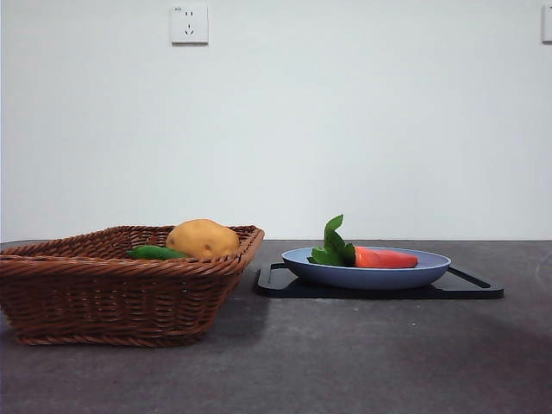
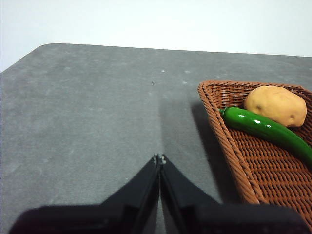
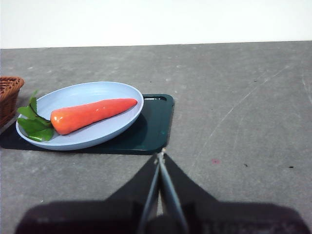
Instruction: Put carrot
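The carrot (image 1: 385, 257) lies on its side in a shallow blue plate (image 1: 379, 276), right of centre in the front view, its green leaves pointing toward the left of the frame and its thin tip toward the right. In the right wrist view the carrot (image 3: 90, 115) runs slantwise across the plate (image 3: 109, 97), the leaves hanging over the rim at the left edge of the picture. The plate sits on a dark tray (image 1: 470, 287) — the tray (image 3: 153, 126) shows past the plate's rim on the side nearer the right gripper.

Left of the tray in the front view stands a brown wicker basket (image 1: 103, 297), its corner close to the tray's edge; whether the two touch is hard to tell from this low angle. A yellow-brown potato (image 1: 203, 238) and a long green pepper (image 1: 157, 253) lie inside it, touching. The left wrist view shows the basket (image 2: 229, 141) at the right of the frame, the pepper (image 2: 265, 129) resting against the potato (image 2: 275, 105).

Everything rests on a grey table (image 1: 345, 362). A white wall socket (image 1: 189, 23) is at the upper left of the front view.

The left gripper (image 2: 160, 158) hangs over bare table beside the basket, jaws pressed together, holding nothing. The right gripper (image 3: 160, 154) hangs just short of the tray — jaws likewise closed and empty.
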